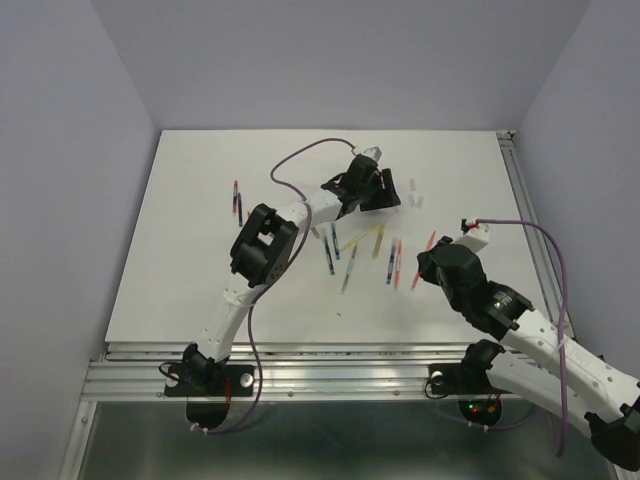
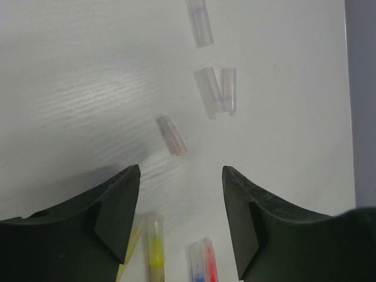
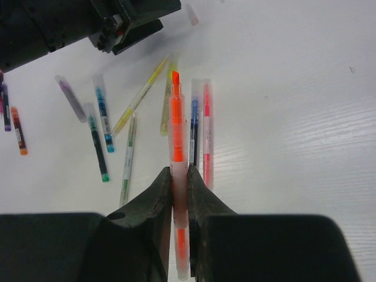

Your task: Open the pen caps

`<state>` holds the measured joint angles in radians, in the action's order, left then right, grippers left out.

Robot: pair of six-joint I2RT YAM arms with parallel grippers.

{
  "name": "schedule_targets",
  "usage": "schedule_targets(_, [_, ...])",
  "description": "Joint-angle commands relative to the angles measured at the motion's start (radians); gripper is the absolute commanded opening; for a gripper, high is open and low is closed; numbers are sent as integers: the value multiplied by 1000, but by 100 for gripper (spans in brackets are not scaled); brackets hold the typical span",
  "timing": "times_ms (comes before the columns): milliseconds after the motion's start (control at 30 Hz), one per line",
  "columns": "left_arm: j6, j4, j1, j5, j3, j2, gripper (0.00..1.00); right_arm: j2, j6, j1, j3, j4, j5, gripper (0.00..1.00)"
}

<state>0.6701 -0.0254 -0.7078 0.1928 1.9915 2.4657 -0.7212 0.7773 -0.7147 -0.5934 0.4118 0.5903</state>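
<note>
My right gripper (image 3: 178,173) is shut on an orange marker pen (image 3: 177,126), whose bare orange tip points away from me, above the table. In the top view this gripper (image 1: 432,256) is at the right of the pens. My left gripper (image 2: 179,173) is open and empty, low over the table at the far middle (image 1: 378,190). Loose pale translucent pen caps lie just beyond it: one pinkish (image 2: 171,134), two side by side (image 2: 208,93), one farther off (image 2: 200,23). A yellow pen's capped end (image 2: 154,244) lies just outside the left jaws.
Several thin pens lie scattered mid-table: blue (image 3: 194,126), pink (image 3: 206,126), yellow (image 3: 140,98), green (image 3: 128,158), teal (image 3: 103,114). Three more pens (image 1: 237,200) lie apart at the left. The table's right rail (image 1: 528,210) runs close to my right arm.
</note>
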Motion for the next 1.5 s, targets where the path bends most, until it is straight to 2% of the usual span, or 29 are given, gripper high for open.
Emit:
schedule_targets(0, [-76,-114,-19,26,-173,-250,71,8,39,-2,-69,30,6,4])
schedule_targets(100, [-107,-206,-30,62,-431,-436,80,19,63,-2,-74,45,3,4])
schedule_targets(133, [-121,-238,-42,63,-507,-544,82,22,68,-2,-74,44,-1,4])
schedule_targets(167, [-125,-310,-50,80,-652,-597,86,28,79,-2,-71,36,-10,4])
schedule_targets(200, [-139,-364,-67,83,-722,-698,87,29,80,-2,-69,30,-26,4])
schedule_targets(300, [-148,-396,-104,76,-917,-812,88,31,88,-2,-63,-8,-55,4])
schedule_targets(500, [-133,-465,-199,77,-1130,-1007,88,-41,103,-2,-57,-86,-161,2])
schedule_targets(767, [-126,-508,-301,85,-1204,-1057,85,-106,151,0,-57,-180,-198,1])
schedule_targets(900, [-107,-528,-324,60,-1237,-1077,85,-112,171,-2,-49,-202,-179,1])
schedule_targets(1167, [-109,-535,-340,33,-1223,-1038,81,-110,195,0,-48,-246,-262,1])
schedule_targets(1267, [-113,-533,-340,34,-1203,-1012,72,-93,201,0,-43,-261,-293,1])
schedule_targets(1300, [-112,-533,-341,37,-1198,-1007,60,-90,203,-2,-43,-260,-294,1])
schedule_targets(1367, [-112,-533,-340,45,-1189,-1002,42,-87,200,-2,-51,-251,-282,1])
schedule_targets(1400, [-113,-533,-340,46,-1189,-1002,21,-89,195,-2,-54,-242,-276,1])
schedule_targets(1433, [-113,-533,-341,45,-1191,-1007,8,-87,192,-2,-54,-237,-267,1])
schedule_targets(1467, [-112,-535,-341,40,-1194,-1013,0,-89,189,-2,-59,-229,-244,1])
